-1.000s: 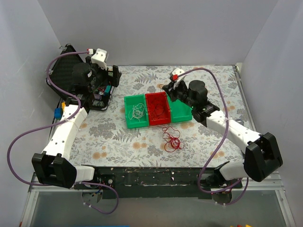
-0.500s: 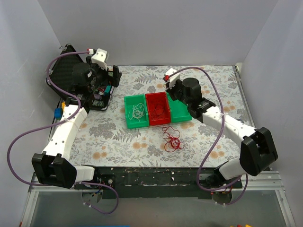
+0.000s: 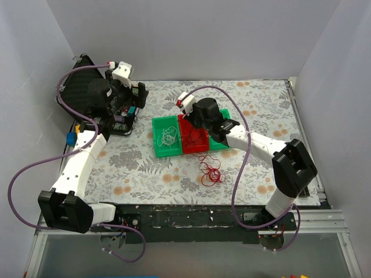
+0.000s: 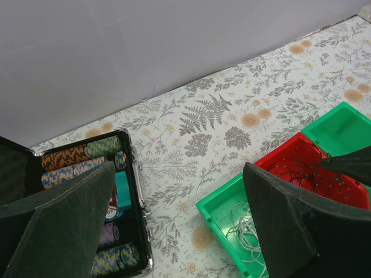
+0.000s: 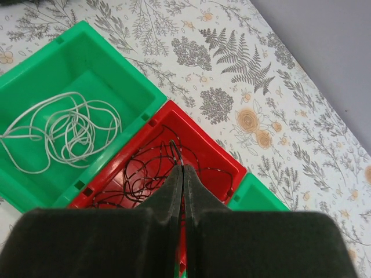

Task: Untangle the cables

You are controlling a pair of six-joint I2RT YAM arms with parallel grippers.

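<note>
Cables (image 3: pixel 210 172), a red tangle, lie beside the red bin (image 5: pixel 203 136); right claw (image 5: pixel 177 167) closed over it, whether pinching a black strand (image 5: pixel 173 147) I cannot tell; left claw (image 4: pixel 178 168) gapes wide.

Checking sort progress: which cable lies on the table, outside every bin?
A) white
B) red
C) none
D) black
B: the red cable lies loose on the table, in no bin. The white cable sits in the left green bin and the black cable in the red bin.
</note>
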